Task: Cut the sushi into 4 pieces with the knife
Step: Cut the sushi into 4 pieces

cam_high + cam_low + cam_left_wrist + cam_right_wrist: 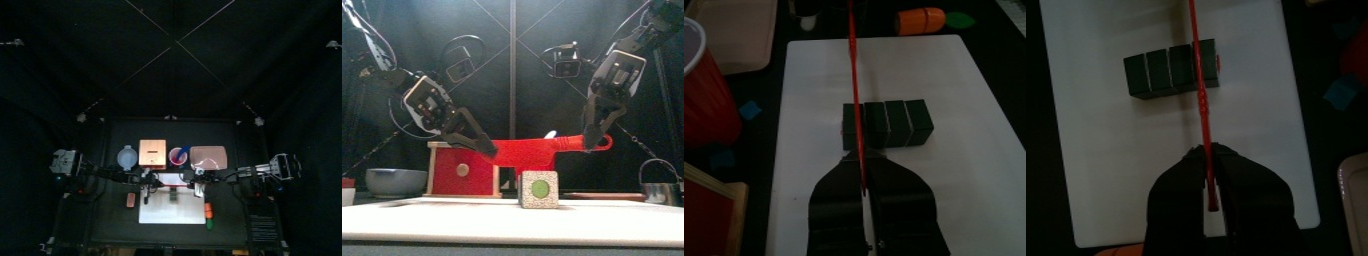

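Note:
A dark green sushi roll (540, 188) of joined blocks lies on the white cutting board (167, 216), its green-centred end facing the front. A red toy knife (543, 151) hangs level just above it, held at both ends. My left gripper (484, 148) is shut on the blade end, my right gripper (592, 141) on the handle end. From the left wrist the blade (854, 90) crosses the roll (887, 122) near one end block. From the right wrist it (1197, 90) lies over the roll (1168, 72) at the same end.
Behind the board stand a blue-grey bowl (126, 157), the wooden box (154, 152) with its red drawer front, a red cup (179, 155) and the pink tray (210, 157). An orange toy (922, 18) carrot with a green top lies past the board's right end.

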Robot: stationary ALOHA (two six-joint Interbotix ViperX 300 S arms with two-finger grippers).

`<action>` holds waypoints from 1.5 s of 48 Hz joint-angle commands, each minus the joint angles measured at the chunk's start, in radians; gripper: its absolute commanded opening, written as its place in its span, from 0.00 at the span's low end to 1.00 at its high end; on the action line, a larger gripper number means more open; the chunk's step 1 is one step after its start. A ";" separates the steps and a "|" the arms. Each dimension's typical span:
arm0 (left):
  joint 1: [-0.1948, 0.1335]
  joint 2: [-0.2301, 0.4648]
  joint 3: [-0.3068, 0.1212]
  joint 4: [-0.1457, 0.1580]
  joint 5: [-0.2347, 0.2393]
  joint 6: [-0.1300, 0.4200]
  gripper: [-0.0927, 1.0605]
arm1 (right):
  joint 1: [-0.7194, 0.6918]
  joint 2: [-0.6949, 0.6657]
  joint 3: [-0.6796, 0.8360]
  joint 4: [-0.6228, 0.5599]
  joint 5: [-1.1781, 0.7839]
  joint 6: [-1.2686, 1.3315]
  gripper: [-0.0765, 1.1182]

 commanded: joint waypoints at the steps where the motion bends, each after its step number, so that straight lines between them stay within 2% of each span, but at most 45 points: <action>1: -0.005 -0.009 -0.054 -0.003 -0.005 0.002 0.21 | -0.002 -0.012 -0.055 -0.005 -0.012 0.006 0.19; 11: -0.005 -0.012 -0.057 -0.011 0.018 0.003 0.21 | 0.005 0.000 -0.075 -0.037 0.011 0.008 0.19; 22: -0.011 -0.015 -0.080 -0.015 0.084 0.005 0.21 | 0.012 0.029 -0.100 -0.055 0.054 0.008 0.19; 28: -0.012 -0.009 -0.086 -0.014 0.103 0.006 0.21 | 0.014 0.035 -0.097 -0.061 0.055 0.008 0.19; 56: -0.011 0.069 -0.097 -0.015 0.101 0.008 0.21 | 0.009 0.075 -0.072 -0.061 0.040 0.006 0.19; 72: -0.026 0.094 -0.091 -0.018 0.101 0.003 0.21 | 0.025 0.104 -0.077 -0.058 0.015 0.006 0.19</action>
